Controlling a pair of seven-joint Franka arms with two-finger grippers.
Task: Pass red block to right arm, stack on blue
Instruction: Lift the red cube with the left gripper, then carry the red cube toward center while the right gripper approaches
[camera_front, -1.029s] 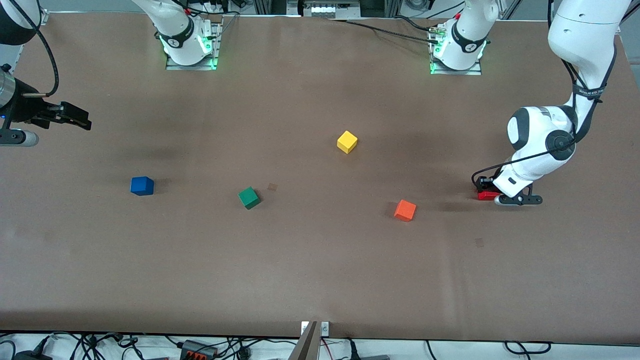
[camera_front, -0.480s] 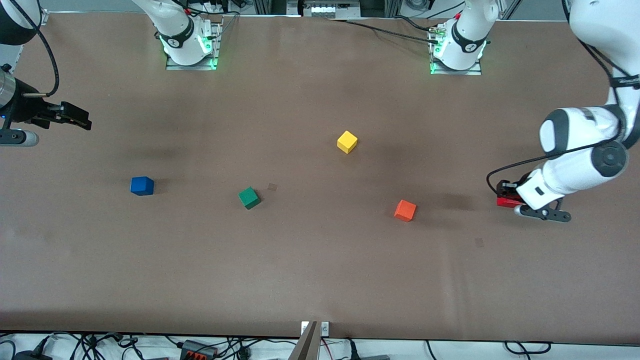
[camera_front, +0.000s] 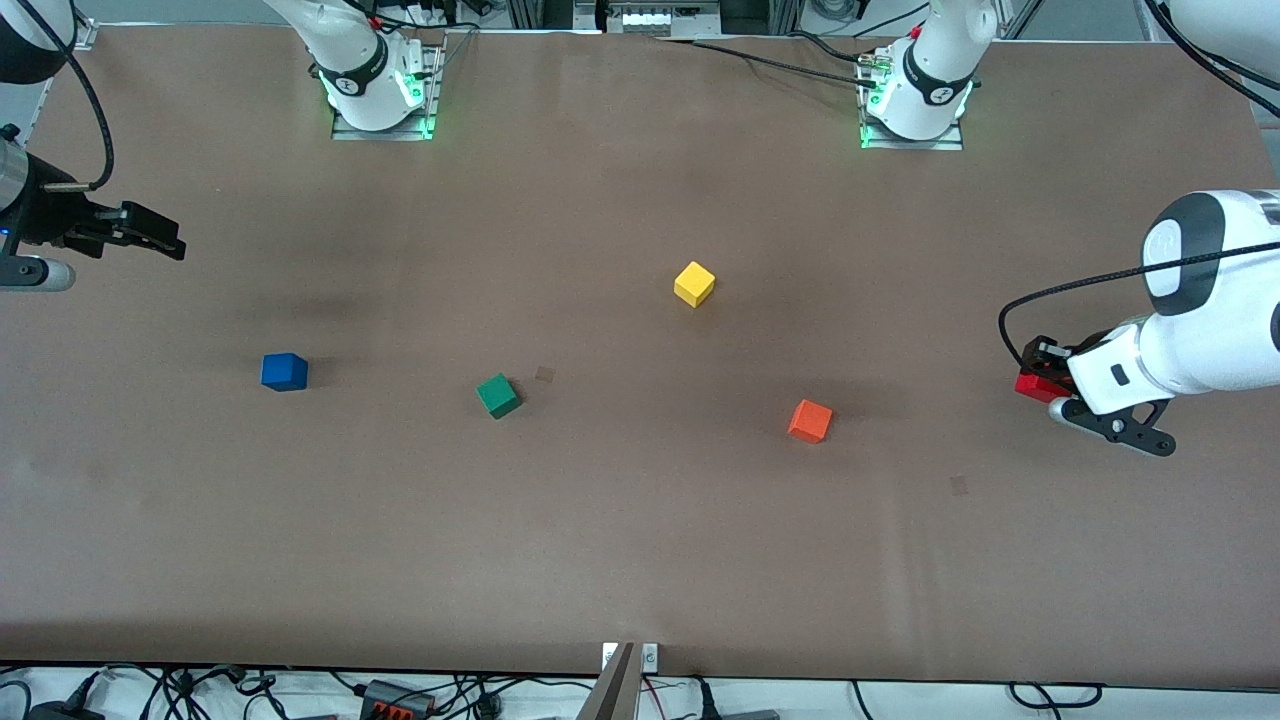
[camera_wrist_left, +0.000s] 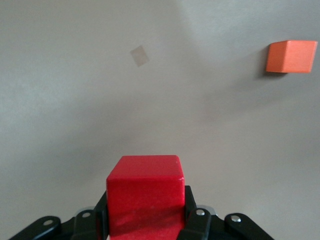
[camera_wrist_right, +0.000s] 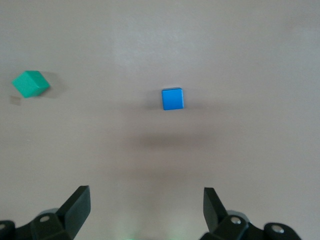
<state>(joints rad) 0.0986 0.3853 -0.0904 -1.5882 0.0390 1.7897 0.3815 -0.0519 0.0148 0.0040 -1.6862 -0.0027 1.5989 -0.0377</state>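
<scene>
My left gripper (camera_front: 1048, 392) is shut on the red block (camera_front: 1034, 386), holding it in the air over the table's left-arm end. In the left wrist view the red block (camera_wrist_left: 145, 192) sits squarely between the black fingers (camera_wrist_left: 197, 225). The blue cube (camera_front: 284, 371) rests on the table toward the right arm's end, and it also shows in the right wrist view (camera_wrist_right: 173, 98). My right gripper (camera_front: 150, 240) hangs open and empty over the table edge at that end, its fingertips (camera_wrist_right: 80, 202) spread wide.
An orange cube (camera_front: 810, 421) lies on the table between the red block and the middle. A green cube (camera_front: 498, 395) and a yellow cube (camera_front: 694, 284) sit mid-table. The brown table (camera_front: 640, 560) bears small darker patches (camera_front: 959, 485).
My left gripper has risen off the table with the red block and drifted toward the left arm's end. The right arm has not moved.
</scene>
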